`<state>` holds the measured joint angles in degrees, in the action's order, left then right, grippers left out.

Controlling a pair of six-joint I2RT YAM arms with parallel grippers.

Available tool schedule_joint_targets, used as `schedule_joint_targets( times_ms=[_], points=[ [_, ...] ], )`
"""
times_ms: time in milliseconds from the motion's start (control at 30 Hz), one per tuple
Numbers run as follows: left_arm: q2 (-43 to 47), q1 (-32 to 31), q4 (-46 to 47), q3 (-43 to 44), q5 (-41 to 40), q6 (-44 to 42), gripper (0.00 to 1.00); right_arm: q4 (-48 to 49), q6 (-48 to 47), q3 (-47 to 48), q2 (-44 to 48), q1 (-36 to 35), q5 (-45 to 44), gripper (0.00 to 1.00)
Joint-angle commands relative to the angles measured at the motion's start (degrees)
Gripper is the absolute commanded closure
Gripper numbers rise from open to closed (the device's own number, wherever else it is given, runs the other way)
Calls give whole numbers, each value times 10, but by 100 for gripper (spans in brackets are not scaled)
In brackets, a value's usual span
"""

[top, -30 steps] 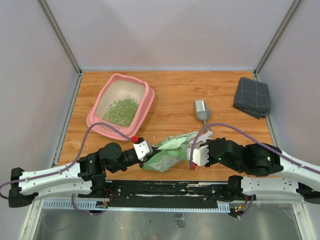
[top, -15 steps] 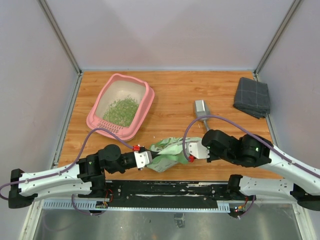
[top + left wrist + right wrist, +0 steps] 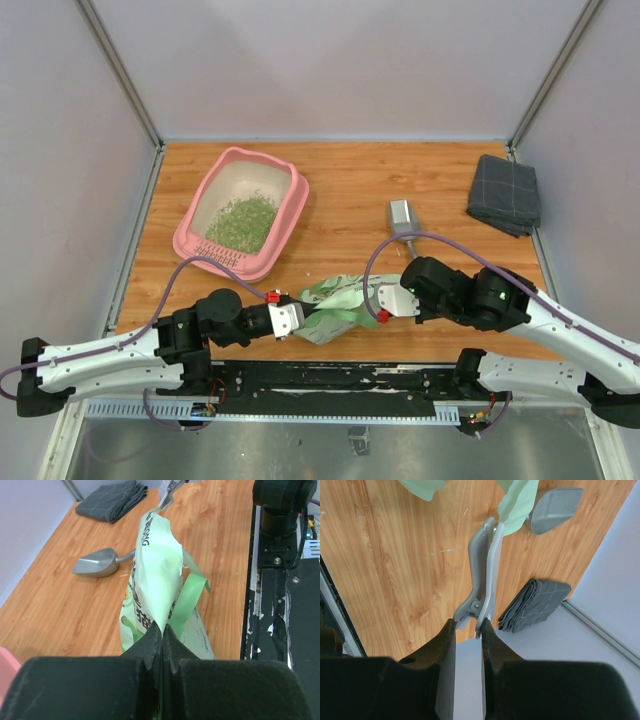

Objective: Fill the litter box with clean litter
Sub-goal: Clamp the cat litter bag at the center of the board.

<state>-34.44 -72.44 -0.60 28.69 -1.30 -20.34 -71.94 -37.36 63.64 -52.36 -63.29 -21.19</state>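
Note:
The pink litter box [image 3: 292, 196] stands at the back left with a heap of green clean litter [image 3: 243, 222] inside. A light green printed bag [image 3: 338, 305] lies near the front edge between my grippers. My left gripper [image 3: 299, 318] is shut on the bag's left edge; in the left wrist view its jaws [image 3: 162, 628] pinch the bag [image 3: 156, 565]. My right gripper [image 3: 377, 301] is at the bag's right end. In the right wrist view it [image 3: 469, 625] is shut on the handles of a grey clip [image 3: 484, 575] clamped on the bag's top [image 3: 519, 500].
A grey metal scoop [image 3: 404, 218] lies behind the bag, also in the left wrist view [image 3: 97, 563] and the right wrist view [image 3: 555, 502]. A folded grey cloth [image 3: 505, 193] lies at the back right. Walls enclose the table.
My right gripper has come lower and the bag now lies flatter. My right wrist has turned and moved a little to the right. Little has moved in the last half second.

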Motion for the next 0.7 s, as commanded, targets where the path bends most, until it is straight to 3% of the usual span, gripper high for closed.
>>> schedule_joint_targets(
  times_ms=[0, 667],
  points=[
    [24, 3, 94, 29, 5, -18, 100, -14, -12, -2, 12, 12, -14, 99],
    [15, 3, 91, 37, 11, -17, 100, -15, -12, -19, 20, 29, -61, 99]
  ],
)
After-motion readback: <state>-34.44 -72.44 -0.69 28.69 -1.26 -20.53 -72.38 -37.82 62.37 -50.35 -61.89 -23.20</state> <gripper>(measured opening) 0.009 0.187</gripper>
